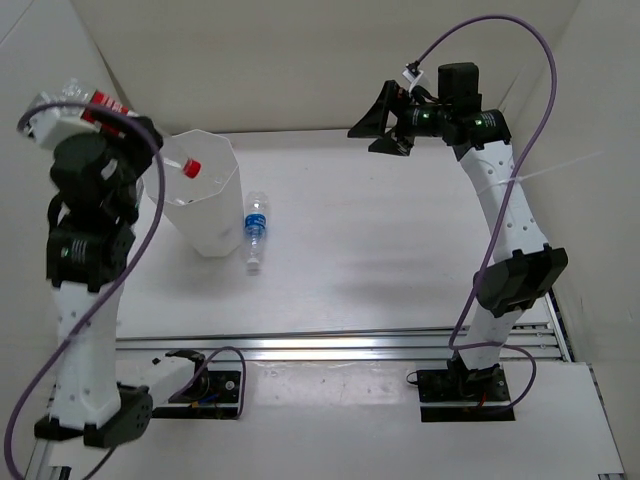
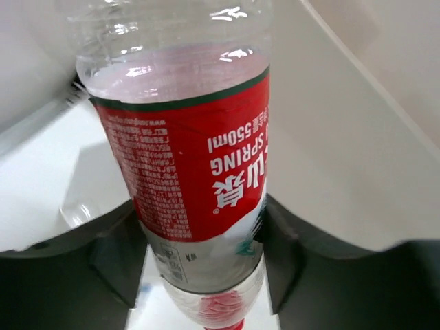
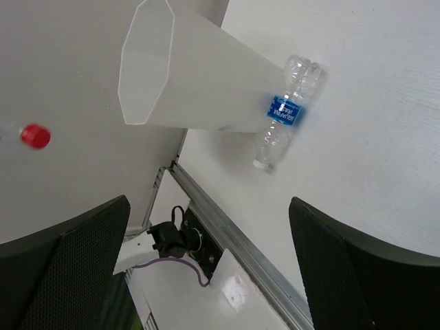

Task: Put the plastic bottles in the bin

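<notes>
Top external | 2 bottles: red-labelled bottle (image 1: 104, 105), blue-labelled bottle (image 1: 256, 228) | 1 bin (image 1: 206, 226)

**Cropped, blurred, covered**

We are seeing the red-labelled bottle (image 2: 192, 158) running off the left wrist view's top and bottom edges, with its cap (image 2: 220, 313) blurring out. From above, the left arm (image 1: 92, 172) is covering its middle. We are losing the right gripper (image 3: 207, 203) fingers (image 3: 75, 268) past the bottom edge.

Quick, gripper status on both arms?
Left gripper: closed on the red-labelled bottle.
Right gripper: open, holding nothing.
</notes>
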Available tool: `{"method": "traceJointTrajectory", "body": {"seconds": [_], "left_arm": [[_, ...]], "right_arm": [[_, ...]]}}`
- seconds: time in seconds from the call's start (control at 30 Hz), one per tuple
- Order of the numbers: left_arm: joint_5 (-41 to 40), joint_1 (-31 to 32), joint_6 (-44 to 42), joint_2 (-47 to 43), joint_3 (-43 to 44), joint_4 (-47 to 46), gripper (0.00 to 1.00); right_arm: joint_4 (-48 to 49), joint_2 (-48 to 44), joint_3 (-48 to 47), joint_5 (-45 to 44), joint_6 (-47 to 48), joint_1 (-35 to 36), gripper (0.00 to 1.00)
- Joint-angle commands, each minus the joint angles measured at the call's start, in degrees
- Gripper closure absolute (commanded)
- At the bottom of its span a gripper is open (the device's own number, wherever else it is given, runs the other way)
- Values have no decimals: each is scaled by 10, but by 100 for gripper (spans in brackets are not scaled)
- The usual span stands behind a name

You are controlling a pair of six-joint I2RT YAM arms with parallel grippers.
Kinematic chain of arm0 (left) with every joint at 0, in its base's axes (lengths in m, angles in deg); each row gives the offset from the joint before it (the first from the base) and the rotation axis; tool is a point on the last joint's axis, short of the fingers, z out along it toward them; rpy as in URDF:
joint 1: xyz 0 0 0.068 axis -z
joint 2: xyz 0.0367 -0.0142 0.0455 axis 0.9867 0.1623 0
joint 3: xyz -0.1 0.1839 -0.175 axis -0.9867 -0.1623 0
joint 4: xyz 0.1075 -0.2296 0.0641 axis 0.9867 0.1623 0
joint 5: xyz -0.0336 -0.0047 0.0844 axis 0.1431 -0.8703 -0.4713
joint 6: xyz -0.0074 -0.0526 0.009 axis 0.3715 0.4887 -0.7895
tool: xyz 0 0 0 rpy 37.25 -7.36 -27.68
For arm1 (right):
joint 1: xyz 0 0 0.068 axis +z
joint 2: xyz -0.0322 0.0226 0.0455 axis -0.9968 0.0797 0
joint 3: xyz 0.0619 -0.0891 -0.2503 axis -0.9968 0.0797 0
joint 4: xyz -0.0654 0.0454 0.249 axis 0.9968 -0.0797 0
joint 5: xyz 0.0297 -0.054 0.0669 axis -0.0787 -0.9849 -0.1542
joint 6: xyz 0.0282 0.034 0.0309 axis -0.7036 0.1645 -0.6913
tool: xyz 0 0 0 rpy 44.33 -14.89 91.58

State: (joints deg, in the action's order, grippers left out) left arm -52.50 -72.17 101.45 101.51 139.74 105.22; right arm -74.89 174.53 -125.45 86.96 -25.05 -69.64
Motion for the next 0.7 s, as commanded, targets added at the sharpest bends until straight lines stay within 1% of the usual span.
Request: {"method": "traceJointTrajectory", "body": {"seconds": [0.0,0.03,0.07,0.1,0.13,0.17,0.23,0.33,0.37,0.4,0.43,0.47,0.5,0.53,0.6,0.67], "left_arm": [[-45,7,-116,149,22,-3,27],[-60,7,-116,167,31,2,5],[-78,7,-107,182,39,14,0],[-98,7,-97,200,47,26,0],[-134,7,-97,200,61,39,0],[-151,7,-97,200,69,45,0],[-187,7,-105,169,69,40,0],[-202,7,-117,104,69,28,0],[-196,7,-117,84,53,28,0],[-186,7,-117,38,34,28,0],[-172,7,-110,13,12,37,0],[-138,7,-102,-12,-44,45,0],[-123,7,-91,-36,-72,55,0],[-111,7,-55,-78,-97,95,0],[-80,7,-14,-111,-152,140,0],[-39,7,-8,-151,-185,165,0]], "right_arm": [[23,18,-29,17,-7,5,0],[24,18,-34,17,-7,5,0],[24,18,-34,17,-7,10,0],[24,18,-34,17,-7,10,0],[24,11,-34,17,-2,10,0],[24,11,-34,17,-2,10,0],[18,2,-20,2,7,10,0],[18,-5,8,-4,12,10,0],[18,-5,13,-4,5,10,0],[25,-5,21,3,-1,10,0],[25,7,21,3,-9,10,0],[25,31,21,9,-30,10,0],[25,45,21,26,-39,10,0],[34,60,21,35,-48,15,0],[62,106,26,59,-72,21,0],[102,151,26,64,-77,41,1]]}}
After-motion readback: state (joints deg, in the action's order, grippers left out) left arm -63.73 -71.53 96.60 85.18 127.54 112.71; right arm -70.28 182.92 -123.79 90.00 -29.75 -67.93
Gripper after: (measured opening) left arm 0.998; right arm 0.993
